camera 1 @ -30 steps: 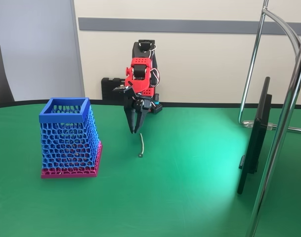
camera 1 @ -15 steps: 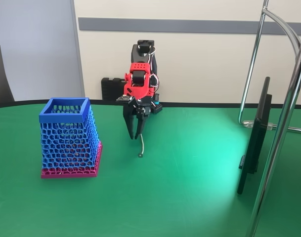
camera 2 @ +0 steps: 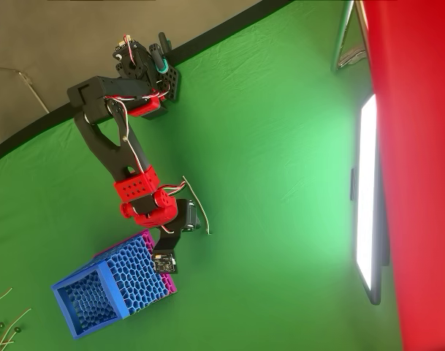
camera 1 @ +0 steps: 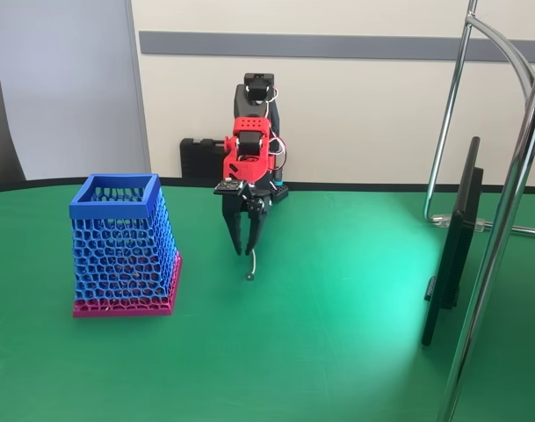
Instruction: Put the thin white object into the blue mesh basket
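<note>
hovering narrowly parted, the black two-finger hand [camera 1: 242, 250] points down just above the thin whitish curved strip [camera 1: 251, 265], which lies lengthwise toward the camera on the green table [camera 1: 337, 334].

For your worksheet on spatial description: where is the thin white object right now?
In the fixed view, the thin white object lies on the green table, just below the gripper, right of the blue mesh basket.

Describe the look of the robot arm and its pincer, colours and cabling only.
The arm mixes black links with bright red printed housings; one red block is dotted with small holes. Thin white and red wires loop along the black link. The pincer has two long, dark, tapered fingers. A black base sits at the edge of the green table.
</note>
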